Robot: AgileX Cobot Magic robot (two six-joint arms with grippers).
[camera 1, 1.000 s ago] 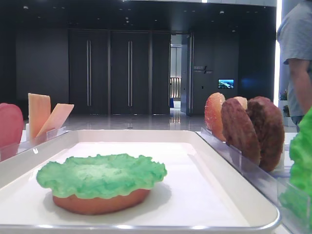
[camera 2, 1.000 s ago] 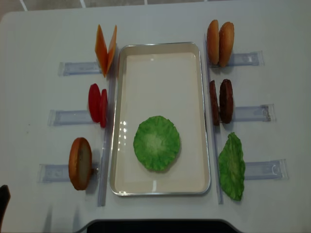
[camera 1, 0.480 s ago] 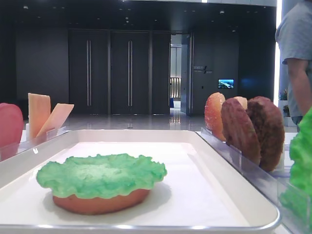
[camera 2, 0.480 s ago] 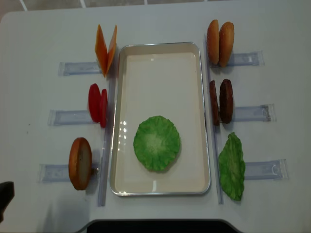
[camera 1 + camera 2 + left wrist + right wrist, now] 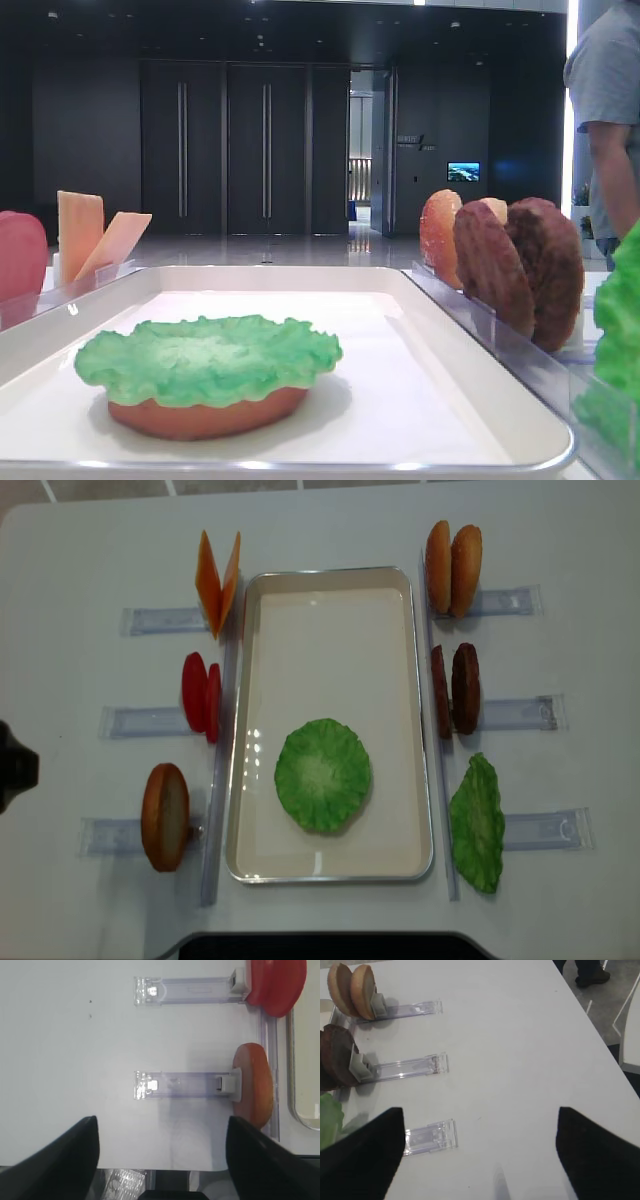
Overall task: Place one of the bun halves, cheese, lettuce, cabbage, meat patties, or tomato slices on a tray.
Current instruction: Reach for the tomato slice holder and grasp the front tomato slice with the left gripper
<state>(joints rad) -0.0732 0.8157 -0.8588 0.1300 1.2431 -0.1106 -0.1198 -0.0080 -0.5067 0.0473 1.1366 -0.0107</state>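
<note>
The tray [image 5: 330, 600] lies in the middle of the white table [image 5: 80, 560], long side running near to far. On its near half sits a bun half [image 5: 205, 415] with a lettuce leaf [image 5: 322, 774] spread flat on top of it (in the top view the leaf hides the bun completely).

Left of the tray, clear holders [image 5: 130, 721] carry, from far to near, two cheese slices [image 5: 217, 583] leaning apart, two tomato slices [image 5: 200, 694] on edge, and one more bun half [image 5: 165, 816] standing upright. Right of the tray stand two bun halves [image 5: 452, 568], then two meat patties [image 5: 455, 688], then a second lettuce leaf [image 5: 477, 822] nearest.

The left gripper [image 5: 160, 1160] hovers above the table, left of the near-left bun half, jaws spread wide and grasping nothing. The right gripper [image 5: 477, 1155] hangs over the right side of the table, also released, with bare table between its fingers.
</note>
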